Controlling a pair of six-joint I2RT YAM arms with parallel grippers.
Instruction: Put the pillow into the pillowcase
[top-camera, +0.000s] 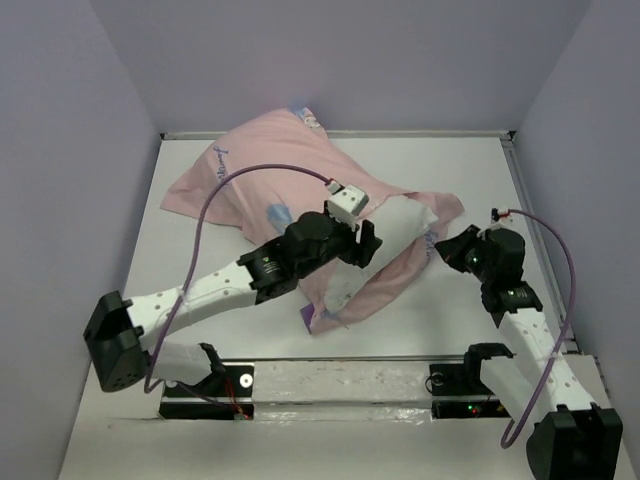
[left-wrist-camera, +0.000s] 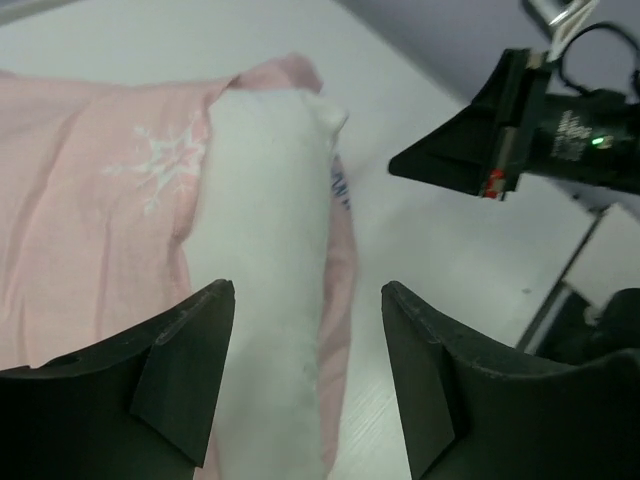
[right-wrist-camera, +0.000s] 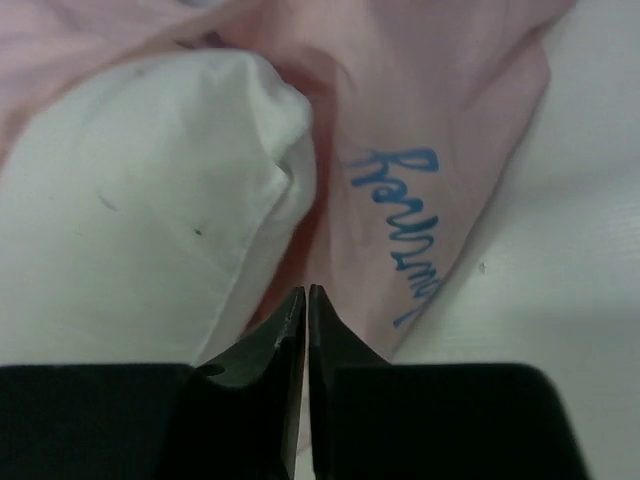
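The pale pink pillowcase (top-camera: 260, 170) lies crumpled across the middle of the table. The white pillow (top-camera: 395, 235) sticks out of its right-hand opening. My left gripper (top-camera: 368, 245) hovers over that exposed end. In the left wrist view it (left-wrist-camera: 307, 288) stands open, with the pillow (left-wrist-camera: 265, 200) below the gap and the pillowcase (left-wrist-camera: 90, 220) to the left. My right gripper (top-camera: 440, 250) sits at the case's right edge. It (right-wrist-camera: 305, 290) is shut, tips just short of the pink pillowcase (right-wrist-camera: 420, 100) beside the pillow (right-wrist-camera: 150, 200). No cloth shows between the jaws.
The white table (top-camera: 470, 170) is boxed in by lilac walls at the back and both sides. A mounting rail (top-camera: 340, 385) with the arm bases runs along the near edge. A purple cable (top-camera: 215, 200) loops over the pillowcase. The right arm (left-wrist-camera: 540, 130) shows in the left wrist view.
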